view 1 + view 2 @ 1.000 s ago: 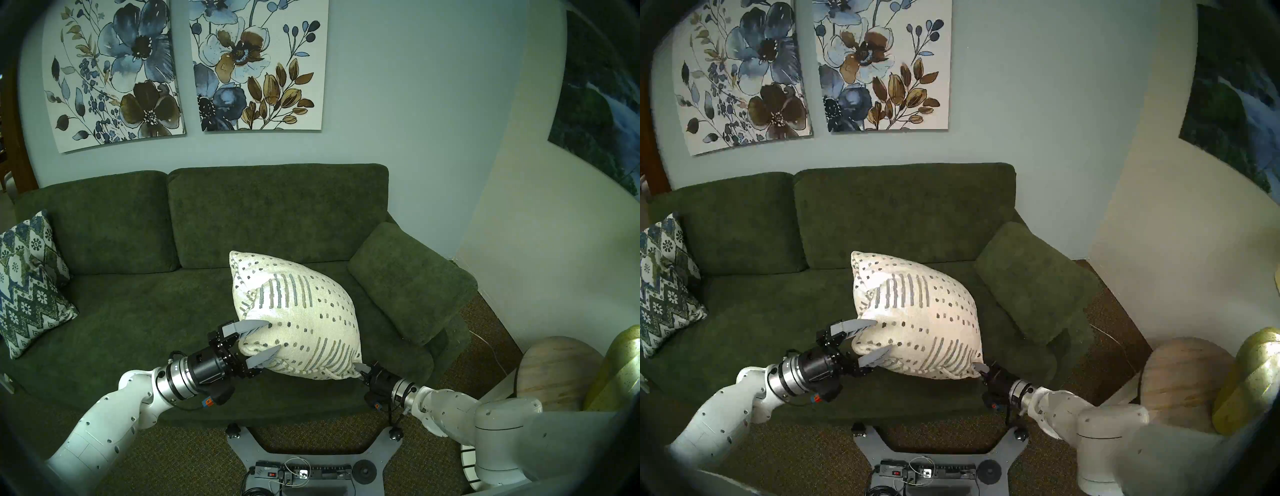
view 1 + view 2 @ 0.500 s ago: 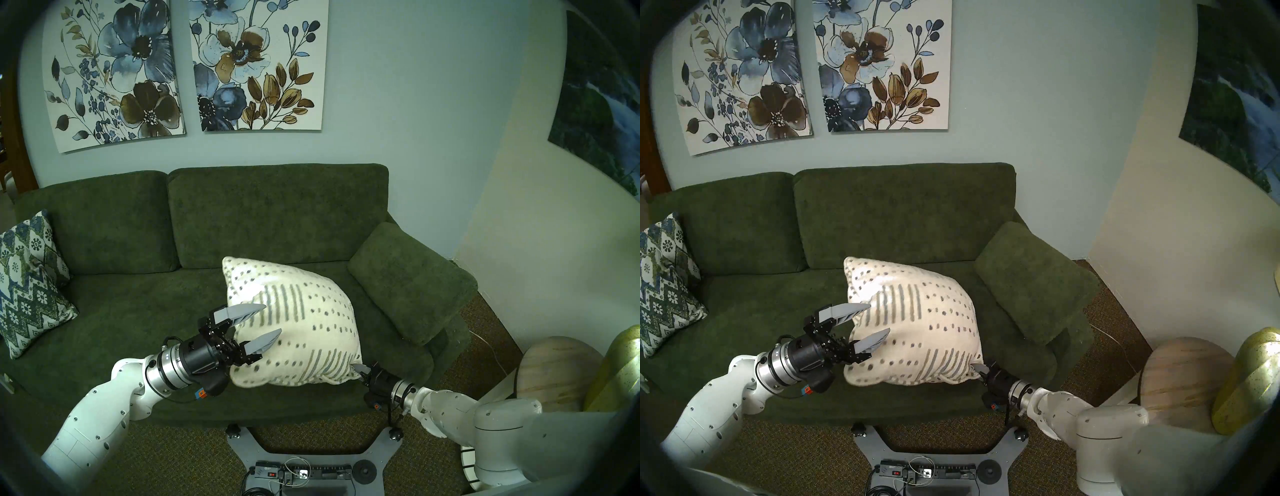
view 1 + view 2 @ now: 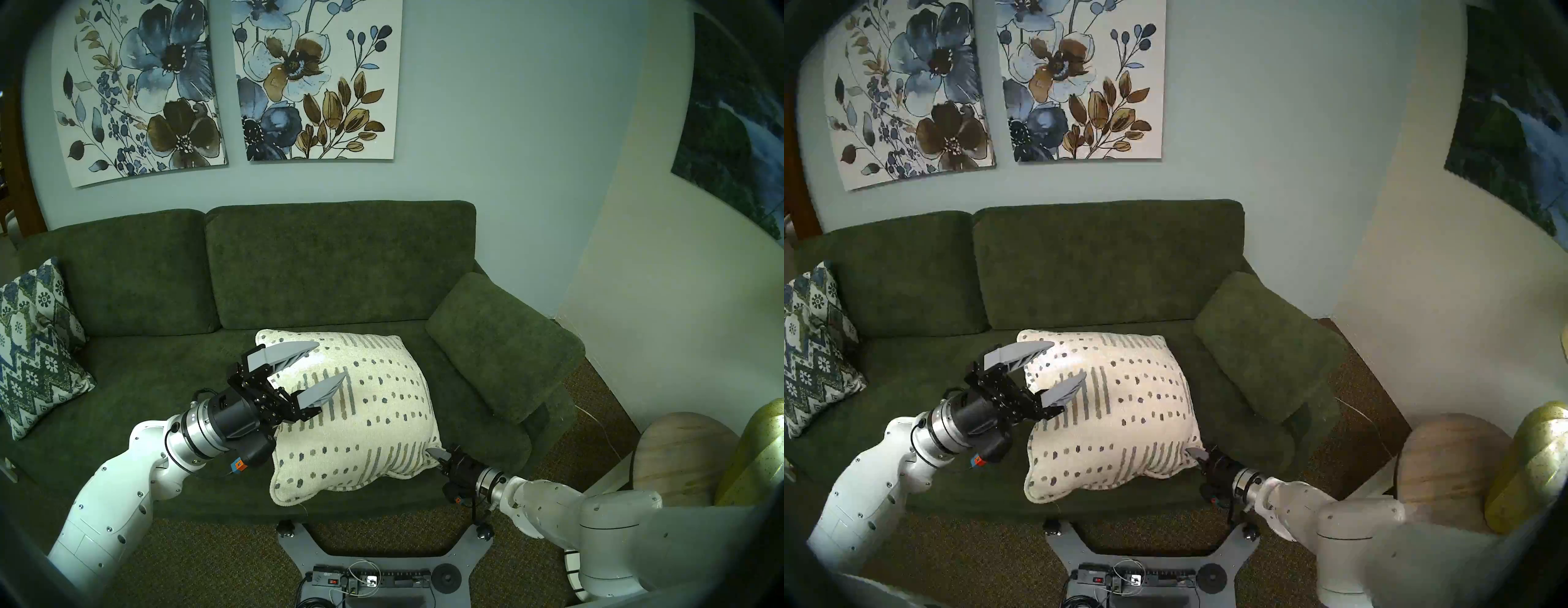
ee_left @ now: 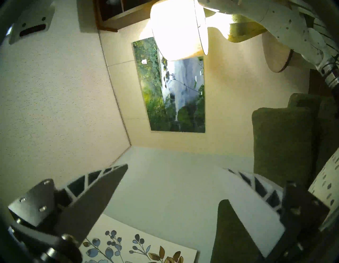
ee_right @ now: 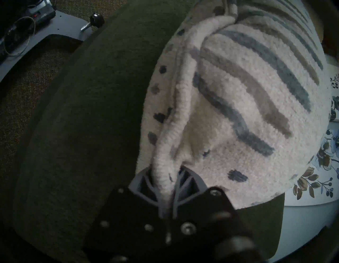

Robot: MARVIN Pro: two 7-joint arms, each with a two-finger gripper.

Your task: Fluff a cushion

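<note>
In the head stereo left view, the cream throw pillow (image 3: 360, 416) with grey-blue and olive dashes lies in the lower centre of the frame on the seat of the green sofa (image 3: 169, 373), its front corner overhanging the seat edge. The left end effector (image 3: 316, 367) stands spread wide in front of the pillow's upper left part, tilted upward and holding nothing; whether its fingers touch the fabric cannot be told. The right end effector (image 3: 437, 454), at lower right, is pressed together on the pillow's right front corner. A zigzag floral pillow (image 3: 38, 348) rests at the far left. The head stereo right view repeats this: the pillow (image 3: 1115, 416) is low in the centre, the left end effector (image 3: 1059, 367) is spread, the right end effector (image 3: 1197, 454) is nipping the corner. The left wrist view looks up at a waterfall picture (image 4: 174, 88) and a lit lamp (image 4: 179, 29), its fingers (image 4: 95, 198) wide apart and empty, with only a sliver of pillow (image 4: 328, 185) at the right edge. In the right wrist view the fingers (image 5: 185, 181) pinch the piped corner of the pillow (image 5: 238, 113), which bunches into folds. The pillow looks light, soft and easily dented; the piped corners or edges seem the surest holds, since the nubby cover should not slip.
</note>
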